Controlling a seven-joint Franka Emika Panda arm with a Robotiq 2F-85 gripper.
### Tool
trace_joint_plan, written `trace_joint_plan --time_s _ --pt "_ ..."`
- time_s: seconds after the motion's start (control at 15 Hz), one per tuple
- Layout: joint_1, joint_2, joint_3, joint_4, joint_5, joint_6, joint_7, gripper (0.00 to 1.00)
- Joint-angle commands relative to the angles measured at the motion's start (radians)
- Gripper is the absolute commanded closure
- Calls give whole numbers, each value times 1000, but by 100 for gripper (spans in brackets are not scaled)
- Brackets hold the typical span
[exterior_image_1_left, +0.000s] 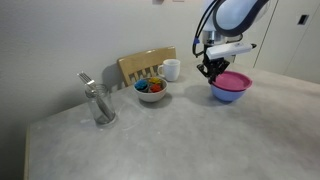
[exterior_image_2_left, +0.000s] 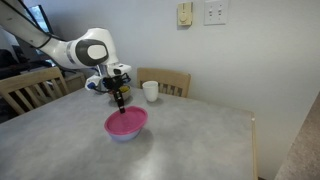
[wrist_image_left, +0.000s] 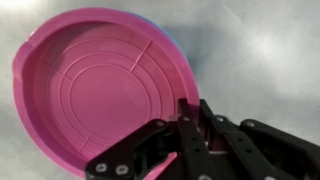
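A pink lid lies on top of a bluish bowl on the grey table. In the wrist view the pink lid (wrist_image_left: 95, 90) fills the left half, with ridged rings inside. My gripper (wrist_image_left: 185, 108) is shut on its near rim, one finger inside the lid and one outside. In both exterior views the gripper (exterior_image_1_left: 212, 70) (exterior_image_2_left: 119, 103) points straight down at the lid's edge (exterior_image_2_left: 126, 123).
A white bowl of coloured pieces (exterior_image_1_left: 151, 89), a white mug (exterior_image_1_left: 171, 70) and a wooden chair (exterior_image_1_left: 146, 64) stand at the table's far side. A glass utensil holder (exterior_image_1_left: 98, 105) stands nearer the front. A second chair (exterior_image_2_left: 30, 88) is beside the table.
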Motion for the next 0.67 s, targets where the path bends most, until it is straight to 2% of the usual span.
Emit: trace_joint_plan --time_s 0.0,0.6 --pt "-7 -47 12 -32 53 -46 -35 97" --pt "-8 -54 7 -31 76 -108 -24 97"
